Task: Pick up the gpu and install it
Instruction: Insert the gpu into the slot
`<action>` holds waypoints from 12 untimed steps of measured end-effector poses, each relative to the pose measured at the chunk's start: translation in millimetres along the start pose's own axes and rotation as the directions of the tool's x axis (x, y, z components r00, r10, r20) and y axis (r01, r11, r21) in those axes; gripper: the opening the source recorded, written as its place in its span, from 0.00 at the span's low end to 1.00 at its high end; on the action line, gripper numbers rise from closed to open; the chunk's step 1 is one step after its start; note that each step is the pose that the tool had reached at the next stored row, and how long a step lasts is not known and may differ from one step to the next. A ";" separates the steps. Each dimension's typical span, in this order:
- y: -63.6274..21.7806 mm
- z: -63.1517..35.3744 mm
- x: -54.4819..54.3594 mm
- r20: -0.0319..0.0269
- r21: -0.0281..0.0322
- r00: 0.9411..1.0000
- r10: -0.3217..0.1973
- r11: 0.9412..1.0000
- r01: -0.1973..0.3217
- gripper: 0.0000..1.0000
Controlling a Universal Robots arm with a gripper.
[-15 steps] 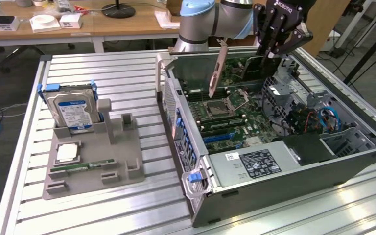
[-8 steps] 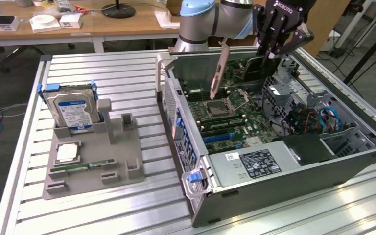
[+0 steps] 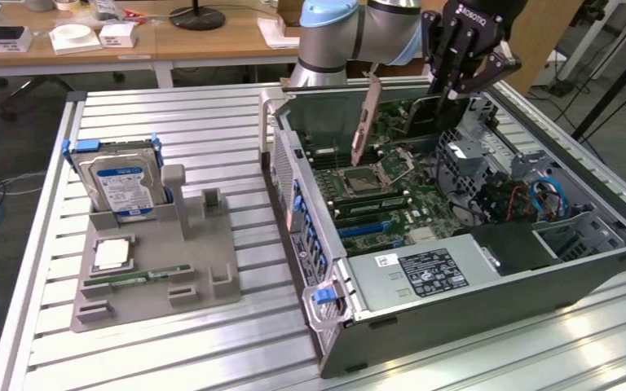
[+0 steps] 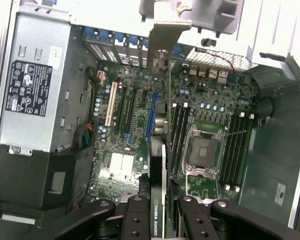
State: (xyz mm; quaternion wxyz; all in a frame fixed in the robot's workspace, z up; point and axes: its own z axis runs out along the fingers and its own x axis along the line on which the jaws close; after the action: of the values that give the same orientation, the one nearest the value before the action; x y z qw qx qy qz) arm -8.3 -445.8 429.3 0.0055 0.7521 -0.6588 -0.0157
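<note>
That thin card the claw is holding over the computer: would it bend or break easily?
The gpu is probably stiff: it sits straight in the gripper, no sag. Seen edge-on it is very slim, so likely light. Its thin metal bracket and board look fragile if knocked against the computer case.

I see my arm [image 3: 329,37] is silver with pale blue joint caps; its pincer [image 3: 456,90] is black, white-lettered, with screwed linked fingers [image 4: 135,220].
</note>
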 end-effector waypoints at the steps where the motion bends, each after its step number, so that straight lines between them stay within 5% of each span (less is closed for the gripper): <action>1: 0.0 0.2 0.0 0.000 0.000 1.000 0.013 1.000 -0.013 0.26; 6: 0.0 0.8 0.0 0.003 0.002 0.996 0.093 0.996 -0.093 0.26; 12: 0.0 1.2 0.0 0.006 0.003 0.984 0.178 0.984 -0.178 0.26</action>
State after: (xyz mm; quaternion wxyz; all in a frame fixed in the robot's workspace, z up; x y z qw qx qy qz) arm -8.3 -445.7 428.1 0.0040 0.6904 -0.7233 -0.0161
